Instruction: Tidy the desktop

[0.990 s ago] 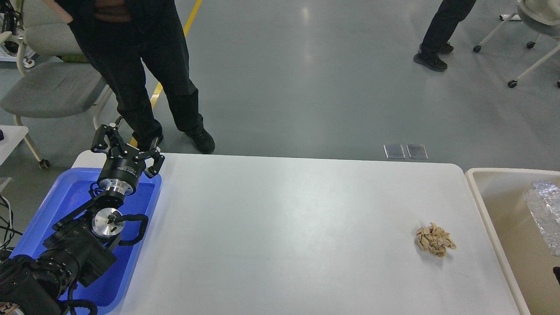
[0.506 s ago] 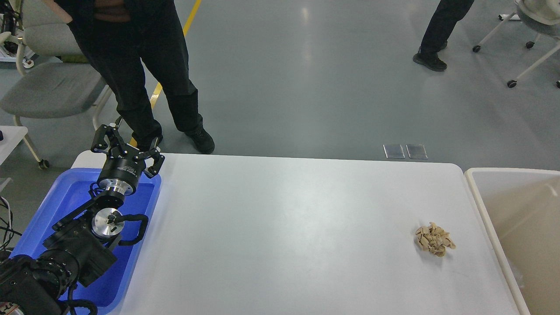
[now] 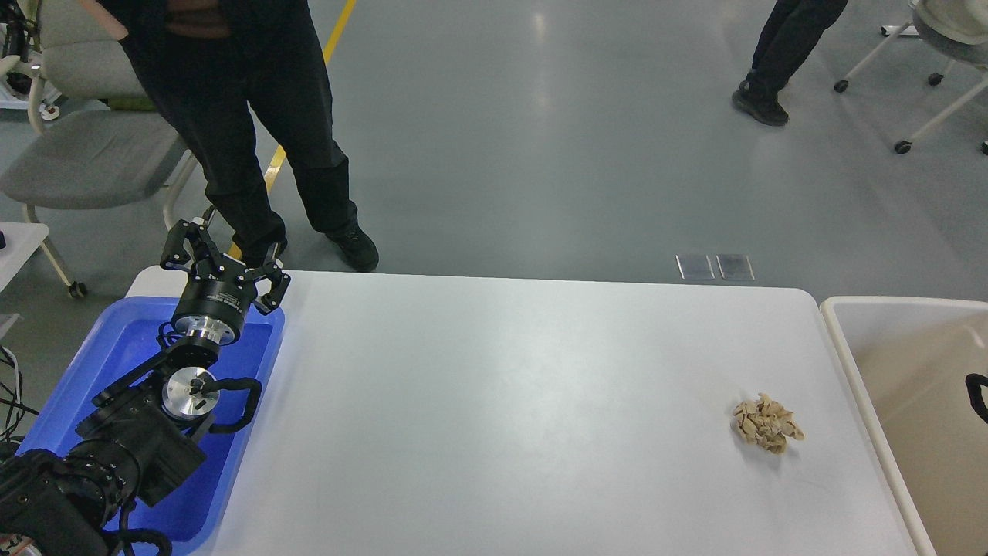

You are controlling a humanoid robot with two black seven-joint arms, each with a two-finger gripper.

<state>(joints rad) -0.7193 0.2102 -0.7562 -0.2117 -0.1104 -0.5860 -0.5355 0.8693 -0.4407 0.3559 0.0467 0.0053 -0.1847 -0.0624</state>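
The white desktop (image 3: 502, 401) fills the middle of the head view. A crumpled piece of brown paper lies on it near the right end. My left gripper (image 3: 228, 245) is open and empty. It is held above the far end of the blue tray (image 3: 116, 347) at the desktop's left end, far from the paper. Of my right arm only a small black curved part (image 3: 977, 395) shows at the right edge over the beige bin (image 3: 838, 328). Its gripper is out of view.
The beige bin stands against the desktop's right end. A person in black (image 3: 255, 116) stands just beyond the far left corner. Grey chairs (image 3: 85, 154) are at the left, and a second person's legs (image 3: 779, 54) at the far right.
The crumpled silver thing seen in the bin a second ago is no longer in view. A black part of my right arm now shows at the right edge. My left arm has not moved.
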